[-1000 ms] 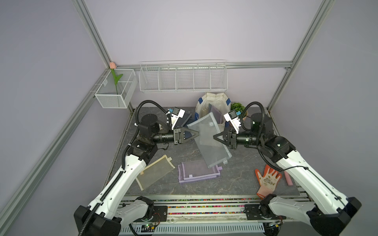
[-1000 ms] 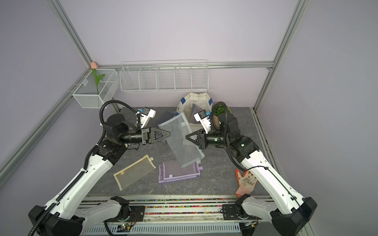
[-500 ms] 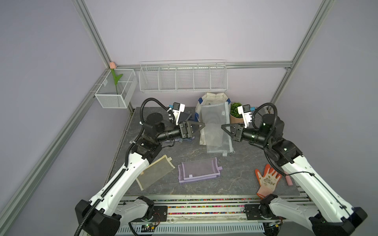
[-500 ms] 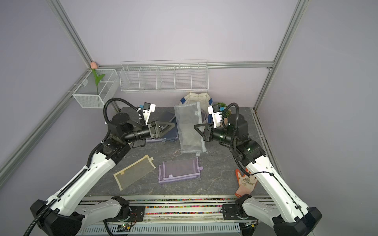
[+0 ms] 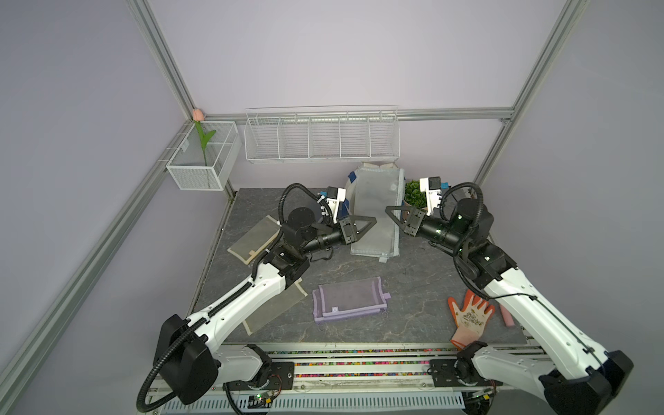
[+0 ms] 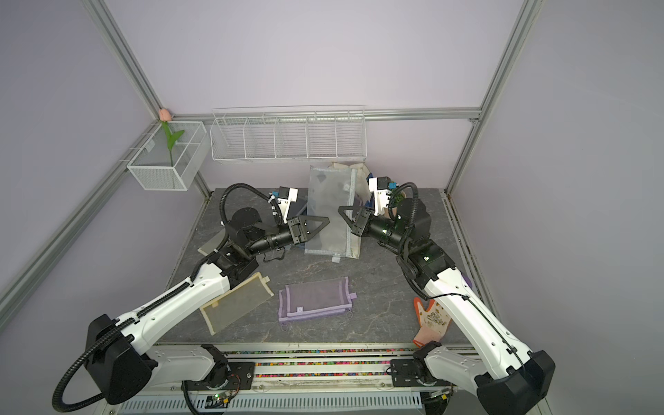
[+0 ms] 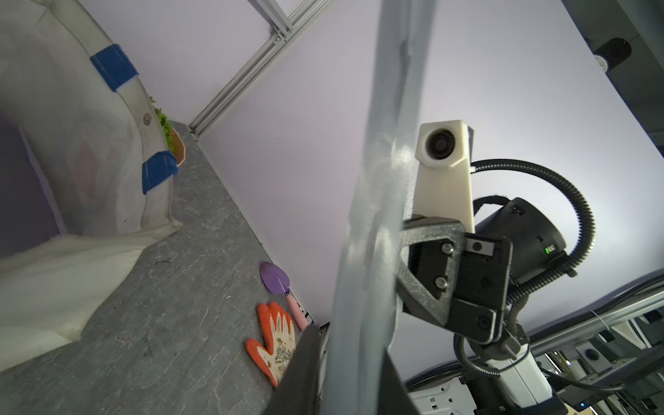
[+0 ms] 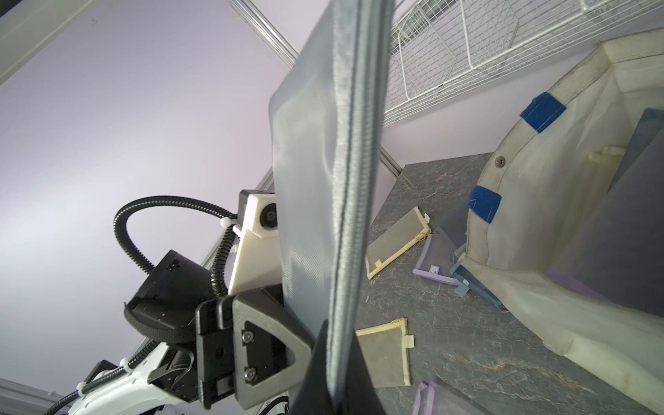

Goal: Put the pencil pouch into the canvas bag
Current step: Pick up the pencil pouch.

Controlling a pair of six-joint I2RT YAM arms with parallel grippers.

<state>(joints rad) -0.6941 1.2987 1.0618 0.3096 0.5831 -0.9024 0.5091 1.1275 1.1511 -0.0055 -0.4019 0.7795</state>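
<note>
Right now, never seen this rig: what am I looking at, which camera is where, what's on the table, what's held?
These are two white robot arms mounted at the near edge of a grey table. The two wide pictures come from one overhead stereo camera; the two close-ups come from a camera on each wrist. The left tool is closing and the right tool is shut on opposite edges of the grey mesh pencil pouch, holding it upright before the canvas bag, not yet inside. On the table: a purple pouch, a beige pouch, a second beige pouch half under the left arm, an orange glove, a potted plant. A wire rack hangs on the back wall.
</note>
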